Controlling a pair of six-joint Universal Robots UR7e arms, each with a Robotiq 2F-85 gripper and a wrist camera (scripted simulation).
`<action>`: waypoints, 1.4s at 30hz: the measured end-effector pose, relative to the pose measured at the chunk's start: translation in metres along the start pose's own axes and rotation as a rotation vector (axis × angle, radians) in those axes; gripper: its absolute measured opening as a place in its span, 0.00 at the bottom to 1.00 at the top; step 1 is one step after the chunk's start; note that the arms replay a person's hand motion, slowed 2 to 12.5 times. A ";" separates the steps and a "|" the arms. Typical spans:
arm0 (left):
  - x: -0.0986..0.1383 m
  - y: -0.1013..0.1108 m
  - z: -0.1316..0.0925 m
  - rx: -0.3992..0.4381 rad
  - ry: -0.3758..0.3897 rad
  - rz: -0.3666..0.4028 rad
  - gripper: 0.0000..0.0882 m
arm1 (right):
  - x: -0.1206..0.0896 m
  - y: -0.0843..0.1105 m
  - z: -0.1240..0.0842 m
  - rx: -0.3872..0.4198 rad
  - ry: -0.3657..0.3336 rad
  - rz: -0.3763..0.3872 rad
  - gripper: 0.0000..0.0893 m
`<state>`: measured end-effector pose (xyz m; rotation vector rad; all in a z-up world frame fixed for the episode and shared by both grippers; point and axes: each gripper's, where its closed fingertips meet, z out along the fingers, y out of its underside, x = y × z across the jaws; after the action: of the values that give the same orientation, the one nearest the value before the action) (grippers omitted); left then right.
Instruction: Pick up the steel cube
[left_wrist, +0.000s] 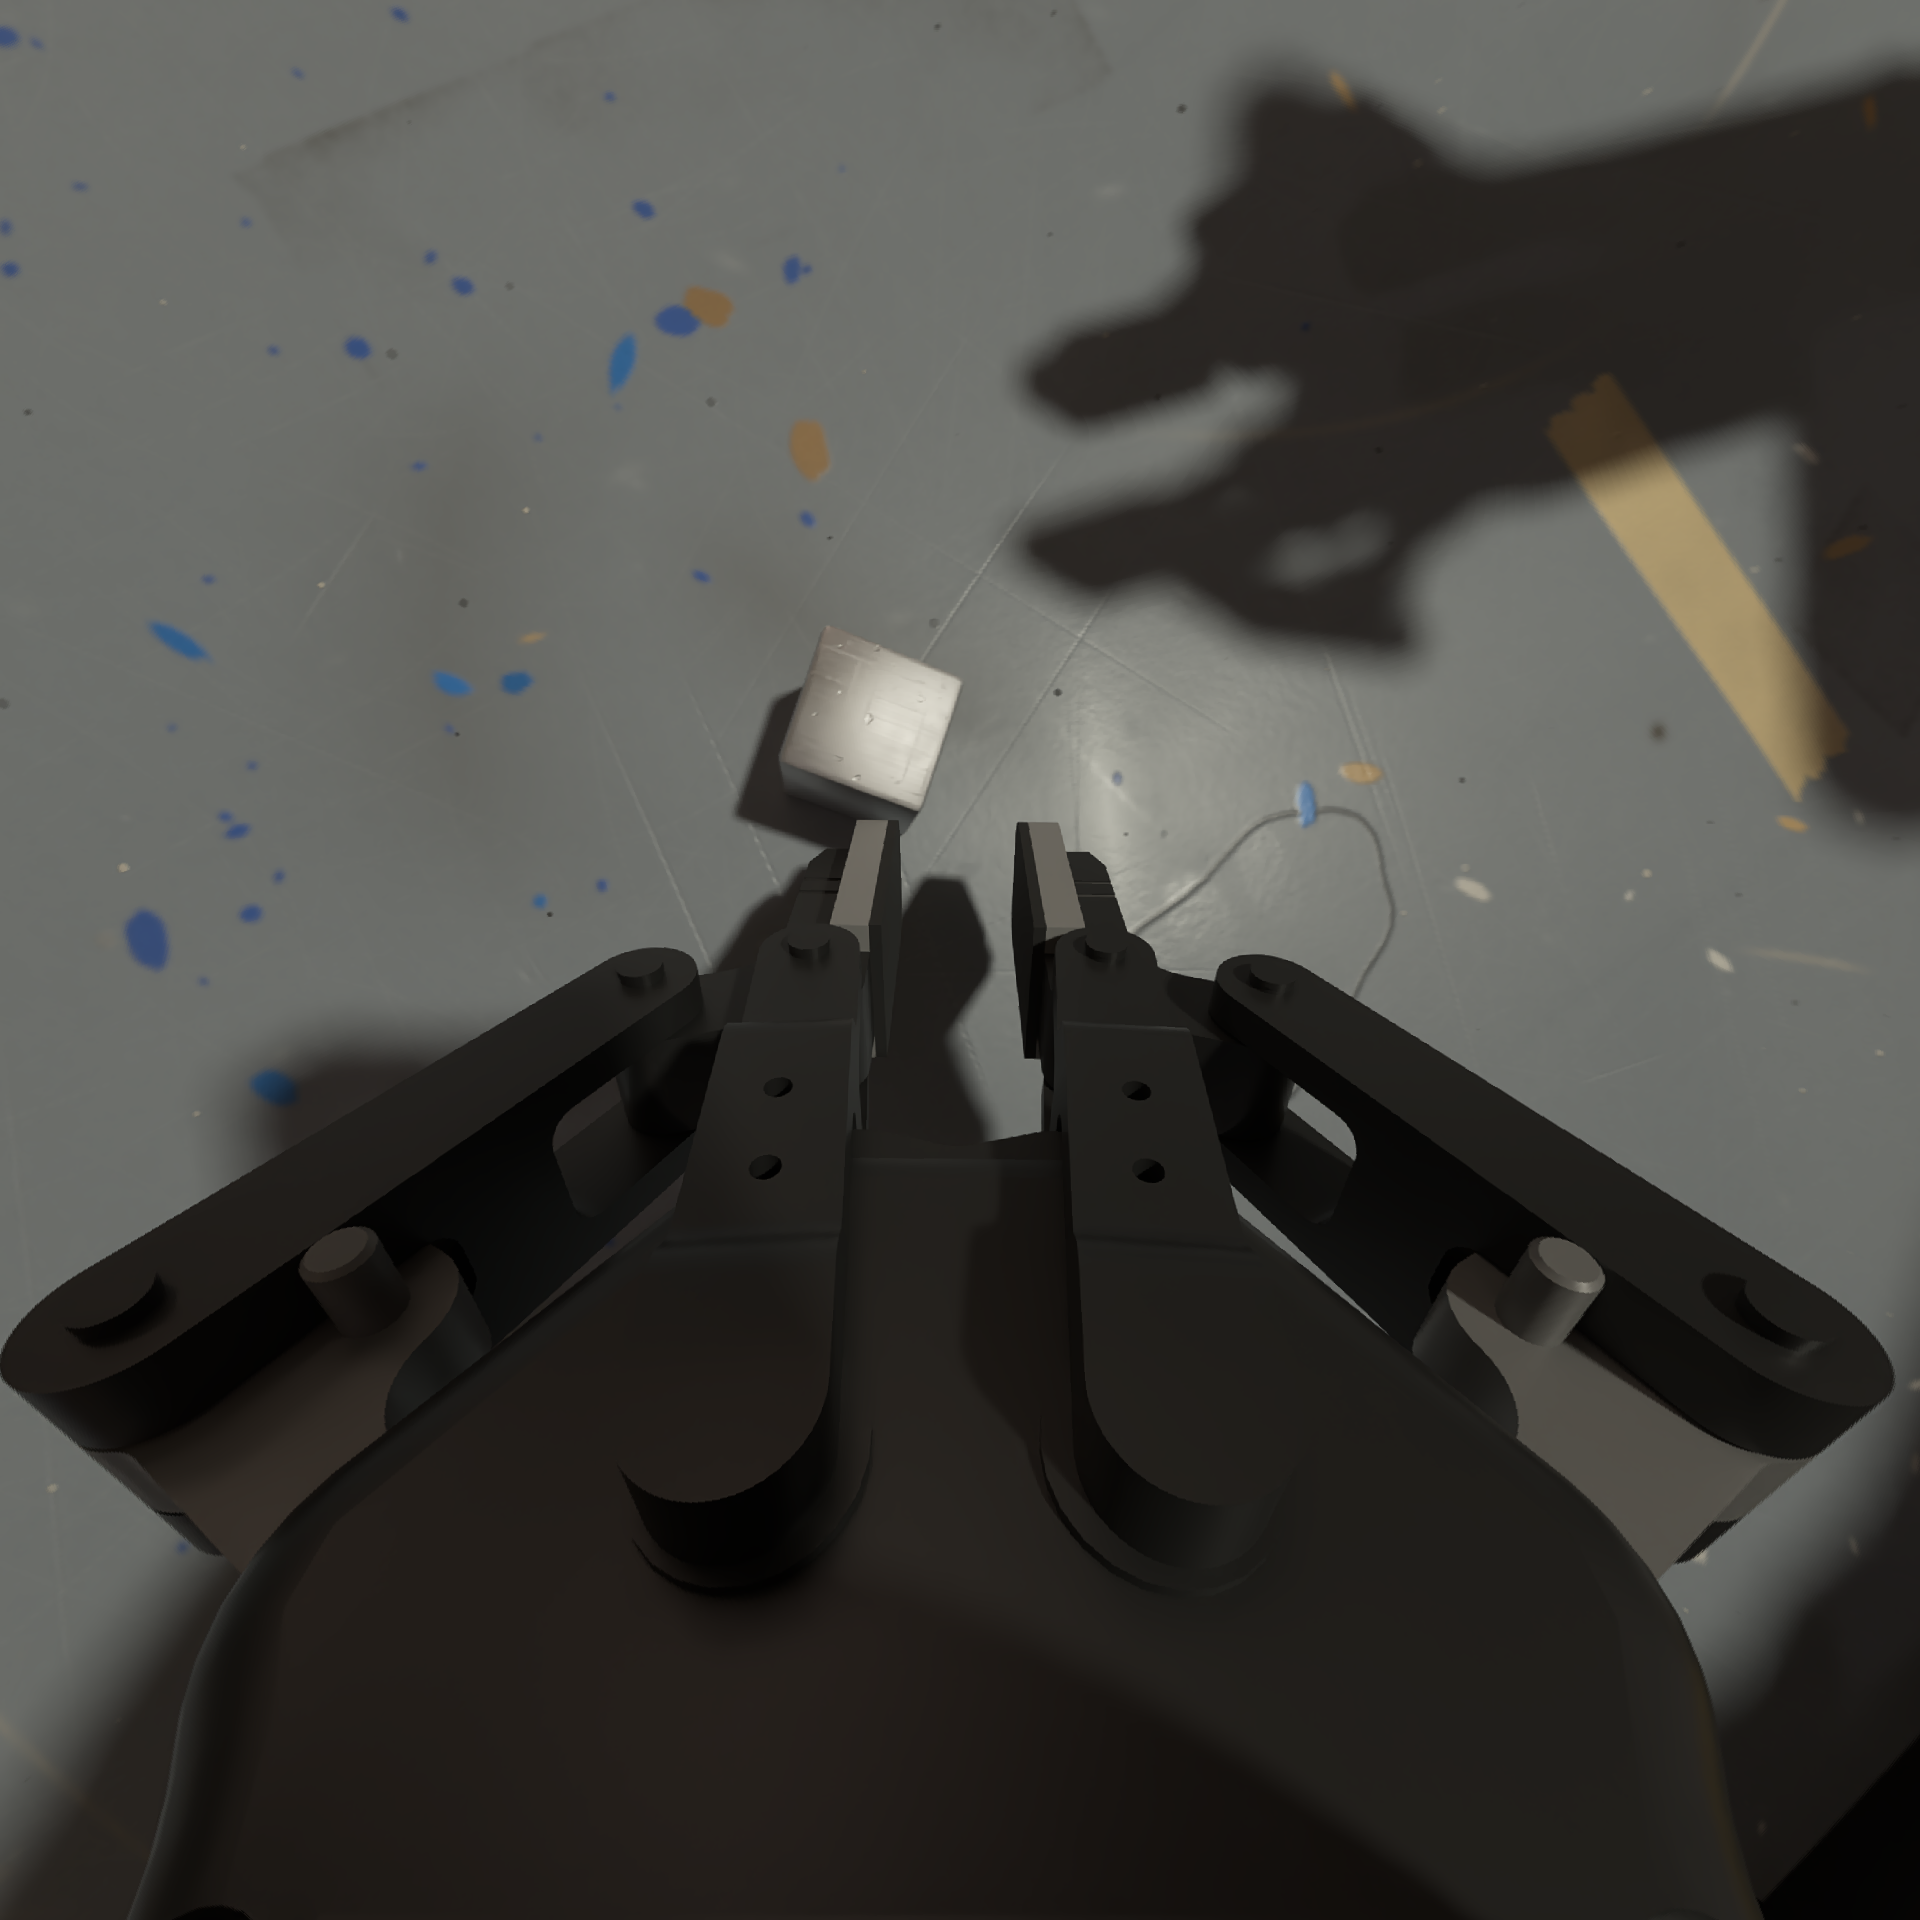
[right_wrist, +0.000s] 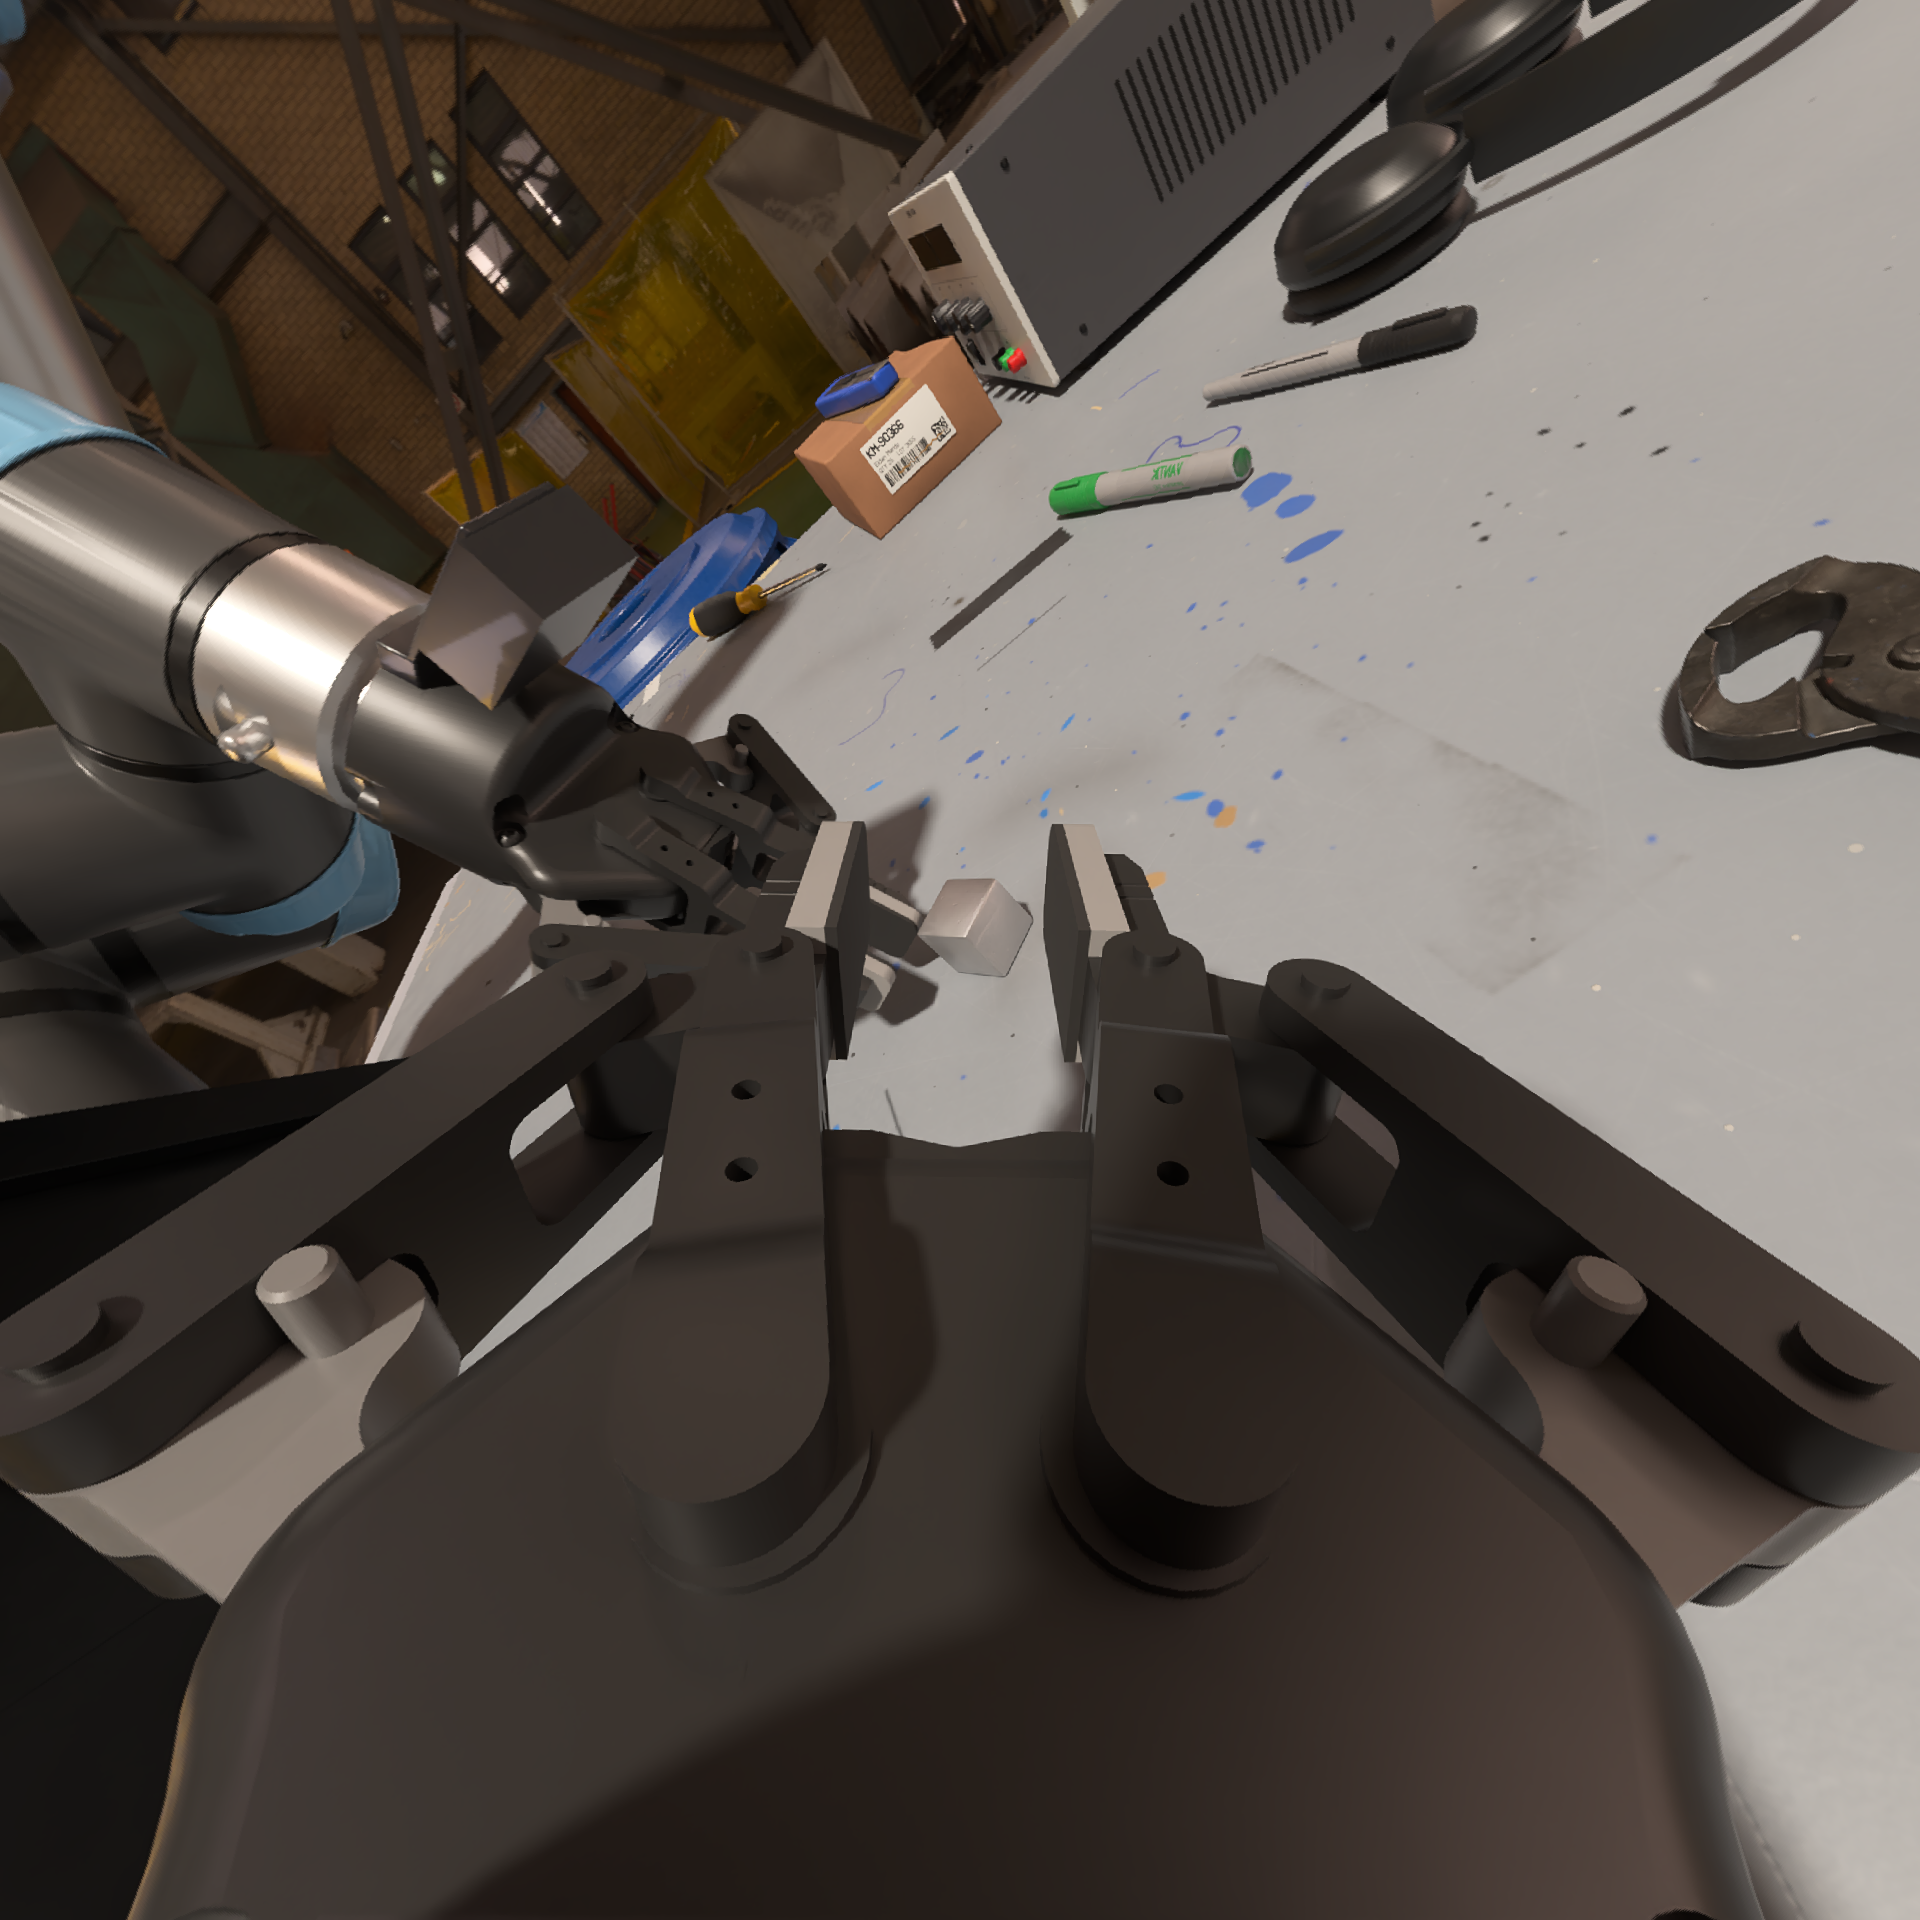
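The steel cube (left_wrist: 868, 727) is a small shiny block resting on the grey table (left_wrist: 416, 468). In the left wrist view it lies just beyond my left gripper (left_wrist: 954, 842), slightly left of the left fingertip. The left gripper is open a little and empty. In the right wrist view the cube (right_wrist: 971, 925) shows in the gap between my right gripper's (right_wrist: 956, 873) fingers, beyond the tips. The right gripper is open and empty. The left gripper (right_wrist: 883, 940) reaches in from the left there, its tips close beside the cube.
At the back stand a grey power supply (right_wrist: 1091, 177), a cardboard box (right_wrist: 899, 436), two markers (right_wrist: 1148, 480), a screwdriver (right_wrist: 753, 597) and black domed parts (right_wrist: 1371, 208). A pair of dark metal pincers (right_wrist: 1797, 675) lies right. A tape strip (left_wrist: 1694, 582) and thin wire (left_wrist: 1351, 883) lie near the cube.
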<state>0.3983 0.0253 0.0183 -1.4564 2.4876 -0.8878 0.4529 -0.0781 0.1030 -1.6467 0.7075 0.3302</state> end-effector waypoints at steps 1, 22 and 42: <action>-0.002 0.001 0.001 -0.006 -0.012 0.001 0.23 | -0.001 0.000 0.000 0.000 -0.003 -0.002 0.35; -0.017 -0.015 0.015 0.006 -0.068 -0.013 0.29 | -0.005 -0.007 -0.014 0.036 -0.003 -0.020 0.34; -0.017 -0.014 0.005 -0.043 -0.094 0.015 0.34 | 0.001 -0.006 -0.016 0.037 0.016 -0.008 0.34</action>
<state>0.4197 0.0324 0.0183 -1.4554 2.4605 -0.7502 0.4551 -0.0931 0.1106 -1.6181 0.7148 0.2973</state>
